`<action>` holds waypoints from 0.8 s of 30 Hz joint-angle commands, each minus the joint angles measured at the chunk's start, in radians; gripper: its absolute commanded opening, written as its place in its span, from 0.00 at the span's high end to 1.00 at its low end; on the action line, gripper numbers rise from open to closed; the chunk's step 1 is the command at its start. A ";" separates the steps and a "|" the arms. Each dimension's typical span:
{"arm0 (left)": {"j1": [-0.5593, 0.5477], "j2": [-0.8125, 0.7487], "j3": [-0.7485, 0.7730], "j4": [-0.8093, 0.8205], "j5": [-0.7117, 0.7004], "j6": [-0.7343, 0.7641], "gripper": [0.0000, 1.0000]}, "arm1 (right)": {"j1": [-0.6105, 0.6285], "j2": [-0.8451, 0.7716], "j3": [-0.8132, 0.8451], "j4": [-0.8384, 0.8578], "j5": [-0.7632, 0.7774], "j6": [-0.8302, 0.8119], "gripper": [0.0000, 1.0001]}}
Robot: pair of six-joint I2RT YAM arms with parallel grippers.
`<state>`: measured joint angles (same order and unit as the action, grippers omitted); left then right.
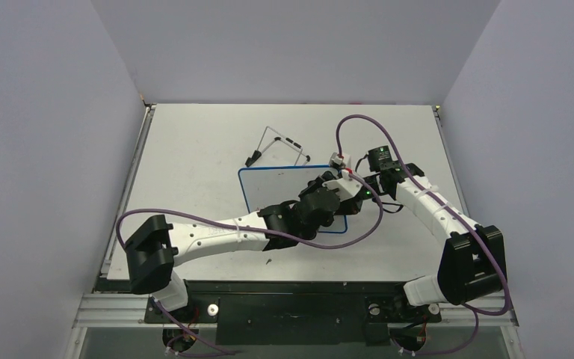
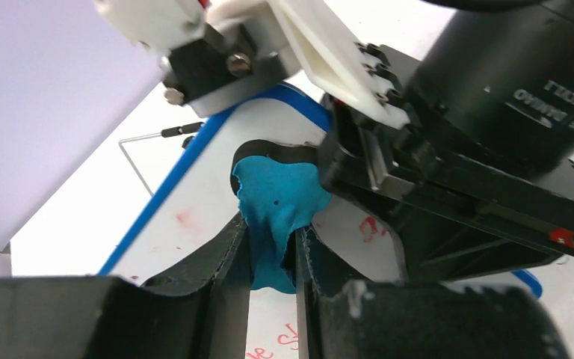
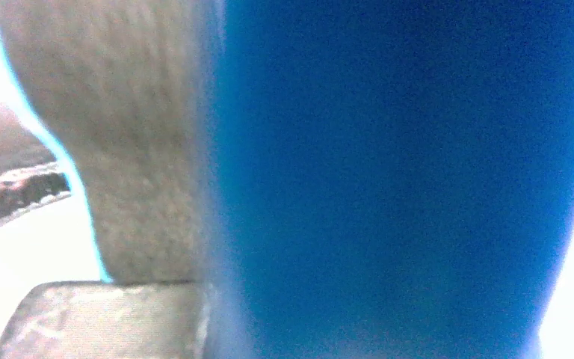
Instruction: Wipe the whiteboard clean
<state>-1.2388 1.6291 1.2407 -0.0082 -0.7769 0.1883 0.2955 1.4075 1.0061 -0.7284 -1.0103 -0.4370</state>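
The whiteboard point(image 1: 276, 187) lies flat mid-tabletop, its long axis running left to right. The left pincer point(image 2: 273, 247) hangs directly over it, pinching the blue eraser point(image 2: 276, 198) and pointing nearly sideways. Red marks point(image 2: 370, 228) show just right of the eraser, with more on the pincer's near side, so I judge the next stroke should run that way. The right pincer point(image 1: 368, 185) is pressed together at the board's right edge; whether it nips the rim is unclear.

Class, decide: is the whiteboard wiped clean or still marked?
Still marked: red handwriting shows on the whiteboard beside the blue eraser in the left claw.
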 commanded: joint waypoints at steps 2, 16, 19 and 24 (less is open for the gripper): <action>0.018 0.017 0.076 0.054 0.038 0.036 1.00 | 0.021 -0.021 -0.004 -0.074 0.050 -0.039 1.00; -0.040 0.040 0.006 -0.082 0.085 -0.050 1.00 | 0.021 -0.020 -0.003 -0.075 0.050 -0.039 1.00; -0.058 0.046 -0.001 -0.092 0.078 -0.061 1.00 | 0.020 -0.022 -0.003 -0.075 0.050 -0.039 1.00; -0.078 0.061 0.000 -0.117 0.049 -0.062 1.00 | 0.021 -0.023 -0.002 -0.075 0.049 -0.039 1.00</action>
<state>-1.2861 1.6573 1.2465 -0.0795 -0.7807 0.1524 0.2943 1.4071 1.0061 -0.7586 -1.0203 -0.4343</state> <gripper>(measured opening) 0.187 0.020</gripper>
